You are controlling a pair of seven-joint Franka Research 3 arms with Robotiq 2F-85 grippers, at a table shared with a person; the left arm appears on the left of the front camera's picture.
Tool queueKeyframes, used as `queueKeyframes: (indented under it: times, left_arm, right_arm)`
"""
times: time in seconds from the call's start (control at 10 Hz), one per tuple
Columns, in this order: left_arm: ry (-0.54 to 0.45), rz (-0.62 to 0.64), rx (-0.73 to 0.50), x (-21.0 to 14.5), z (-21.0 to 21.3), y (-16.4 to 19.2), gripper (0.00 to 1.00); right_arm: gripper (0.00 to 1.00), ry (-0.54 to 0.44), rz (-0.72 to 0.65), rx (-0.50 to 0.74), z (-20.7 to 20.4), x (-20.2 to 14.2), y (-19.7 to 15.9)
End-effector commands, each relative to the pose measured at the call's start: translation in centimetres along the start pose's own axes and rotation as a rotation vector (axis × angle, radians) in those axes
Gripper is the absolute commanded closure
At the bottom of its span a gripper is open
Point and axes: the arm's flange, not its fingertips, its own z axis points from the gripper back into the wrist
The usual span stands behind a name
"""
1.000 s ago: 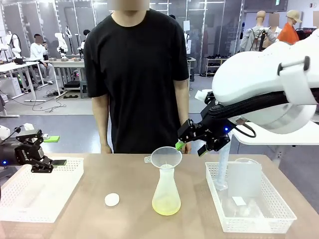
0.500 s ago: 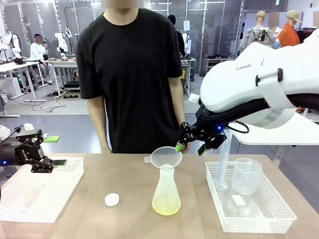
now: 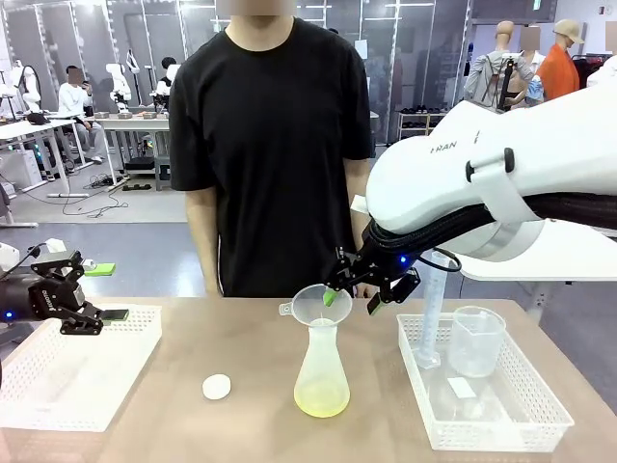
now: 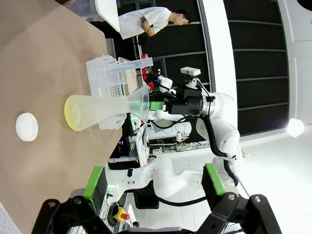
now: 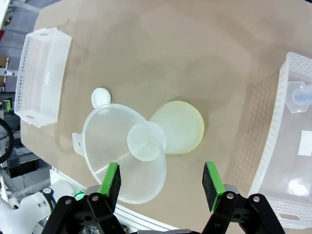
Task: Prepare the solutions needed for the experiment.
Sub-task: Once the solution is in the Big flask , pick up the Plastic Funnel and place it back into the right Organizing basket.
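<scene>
Could knock the funnel (image 3: 321, 304) off the flask (image 3: 321, 367) and spill the yellow liquid (image 3: 321, 398) low in the middle of the frame by bumping the rim with the wide-open right gripper (image 3: 350, 300) close by, with the left gripper (image 3: 107, 292) open too at far left.

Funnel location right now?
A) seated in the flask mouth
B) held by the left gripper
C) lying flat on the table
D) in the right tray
A: the funnel stands upright with its stem down in the neck of the flask.
</scene>
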Motion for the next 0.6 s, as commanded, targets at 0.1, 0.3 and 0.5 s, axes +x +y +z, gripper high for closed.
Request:
queueKeyframes:
  times: [0.1,0.3,0.5]
  left_arm:
    - [0.000,-0.005,-0.001,0.03,0.02,-0.08,0.00]
    - [0.000,-0.005,-0.001,0.03,0.02,-0.08,0.00]
    - [0.000,-0.005,-0.001,0.03,0.02,-0.08,0.00]
  right_arm:
    - [0.15,-0.018,-0.064,-0.015,-1.41,0.77,0.95]
    - [0.20,-0.014,-0.061,-0.012,-1.32,0.85,0.85]
    - [0.37,-0.001,-0.075,-0.012,-1.46,0.95,0.89]
